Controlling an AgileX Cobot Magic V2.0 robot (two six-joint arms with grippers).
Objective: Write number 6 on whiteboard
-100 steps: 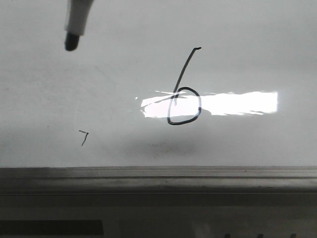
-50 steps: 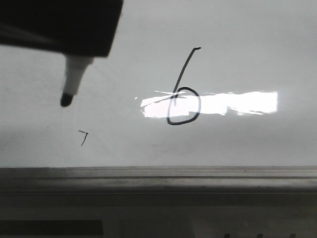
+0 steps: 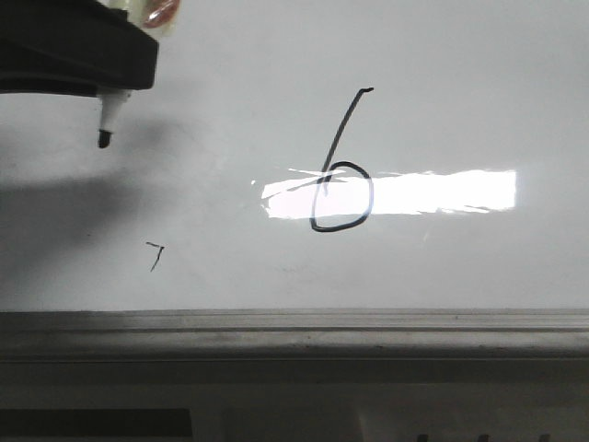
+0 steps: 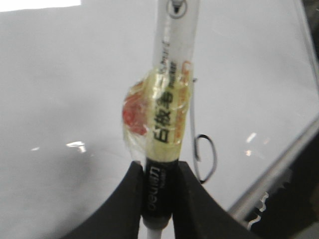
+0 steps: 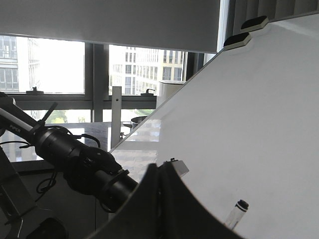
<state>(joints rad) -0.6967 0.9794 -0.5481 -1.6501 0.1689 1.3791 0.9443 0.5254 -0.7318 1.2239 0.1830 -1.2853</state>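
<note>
Marker [image 3: 107, 124] tip had risen and drifted leftward since earlier frame. Left claw [image 4: 158, 199] clamped marker barrel; right claw [image 5: 159, 199] pressed closed, empty. Number 6 [image 3: 341, 170] complete at whiteboard [image 3: 460, 92] centre. Advice: withdraw tip straight off board, avoiding stray marks.

The marker [image 4: 169, 104] hides no part of the number 6 [image 4: 203, 159] in the front view.

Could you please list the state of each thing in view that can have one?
number 6: fully drawn, loop closed.
whiteboard: marked with the 6 and a small tick mark.
marker: uncapped, tip off the board in the front view.
left gripper: fingers shut on the marker.
right gripper: fingers shut, holding nothing.
</note>
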